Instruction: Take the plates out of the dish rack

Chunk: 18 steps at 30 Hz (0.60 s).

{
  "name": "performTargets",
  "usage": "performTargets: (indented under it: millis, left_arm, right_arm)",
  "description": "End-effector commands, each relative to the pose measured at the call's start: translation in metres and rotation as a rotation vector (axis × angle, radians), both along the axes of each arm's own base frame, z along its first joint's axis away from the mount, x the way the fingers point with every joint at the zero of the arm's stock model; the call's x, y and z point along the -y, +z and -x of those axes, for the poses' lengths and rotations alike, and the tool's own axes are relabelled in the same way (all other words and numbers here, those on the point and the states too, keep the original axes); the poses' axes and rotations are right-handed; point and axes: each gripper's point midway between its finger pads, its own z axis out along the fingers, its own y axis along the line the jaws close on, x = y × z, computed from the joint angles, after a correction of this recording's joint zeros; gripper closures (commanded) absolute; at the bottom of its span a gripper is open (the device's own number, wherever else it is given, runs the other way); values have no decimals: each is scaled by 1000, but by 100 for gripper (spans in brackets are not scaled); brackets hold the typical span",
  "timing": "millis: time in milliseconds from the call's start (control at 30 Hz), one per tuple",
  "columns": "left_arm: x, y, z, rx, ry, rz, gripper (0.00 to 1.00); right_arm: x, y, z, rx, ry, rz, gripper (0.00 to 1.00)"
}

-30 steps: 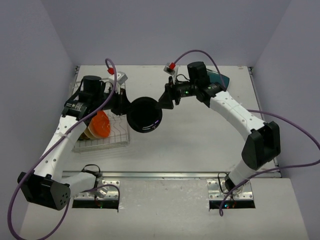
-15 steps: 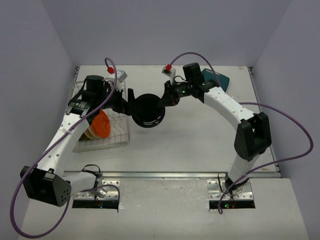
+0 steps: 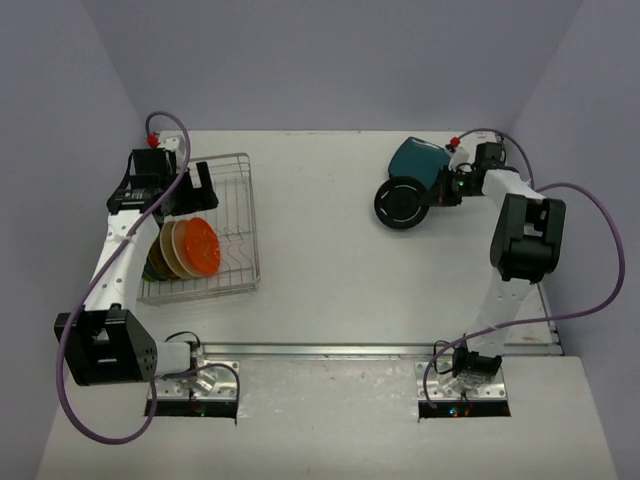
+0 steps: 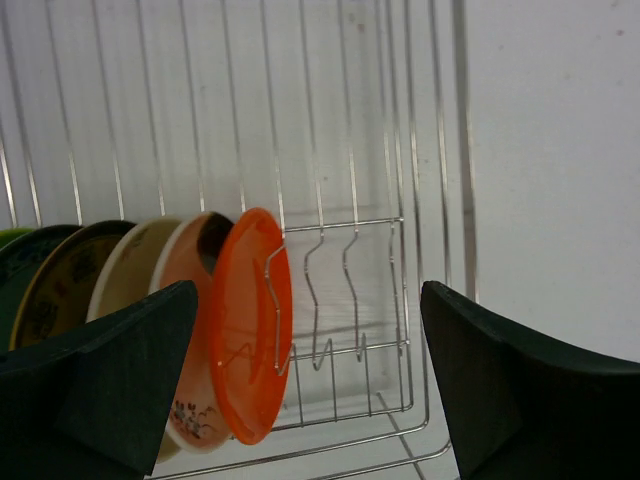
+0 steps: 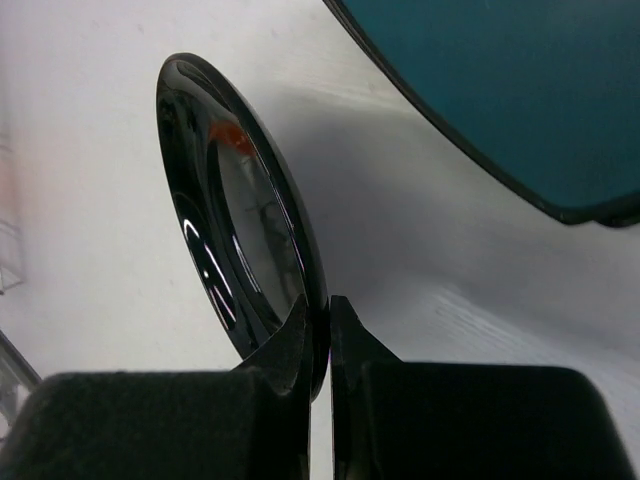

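Note:
The silver wire dish rack [image 3: 230,215] stands at the left. It holds an orange plate [image 3: 201,246], a cream one behind it and a green one [image 3: 155,258], all on edge. My left gripper [image 3: 185,188] hovers open over the rack's back half; in the left wrist view its fingers [image 4: 100,390] stand wide apart above the orange plate [image 4: 245,330] and bare rack wires [image 4: 400,300]. My right gripper [image 3: 432,193] is shut on the rim of a black plate [image 3: 400,205] at the back right. The black plate [image 5: 240,240] lies nearly flat between the right gripper's [image 5: 328,330] fingertips.
A teal plate [image 3: 420,160] lies tilted just behind the black one, close to the right gripper; it fills the upper right of the right wrist view [image 5: 520,90]. Grey walls close in the table on three sides.
The black plate passed from the left gripper to the right one at mid-table. The right arm swung it to the back right beside the teal plate; the left arm opened and drew back over the rack.

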Motion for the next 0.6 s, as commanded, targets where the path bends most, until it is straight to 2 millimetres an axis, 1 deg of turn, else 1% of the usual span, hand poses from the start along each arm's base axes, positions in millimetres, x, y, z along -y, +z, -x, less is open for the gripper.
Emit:
performTargets:
  millis: [0,67,167,233,333,400,533,567]
  left_arm:
    - [-26,-4,3,-33,107,-21,11]
    - [-28,-9,6,-62,109,-19,12]
    - [-31,-21,16,-124,104,-16,21]
    - [-34,-29,22,-156,114,-30,28]
    - [-37,-37,29,-190,122,-45,36]
    - [-40,-44,32,-211,126,-58,43]
    - [-42,-57,37,-255,125,-72,47]
    - [-43,-61,38,-270,128,-77,48]
  right_arm:
    - [-13,-16,9,-10,92,66,100]
    - [-9,-27,9,-39,75,82,100]
    - [-4,-42,3,-76,53,100,100]
    - [-4,-50,2,-105,51,101,100]
    - [-4,-54,2,-120,53,106,100]
    - [-7,-60,5,-138,59,108,100]
    - [-10,-64,6,-146,66,114,99]
    - [-11,-64,5,-147,67,117,97]
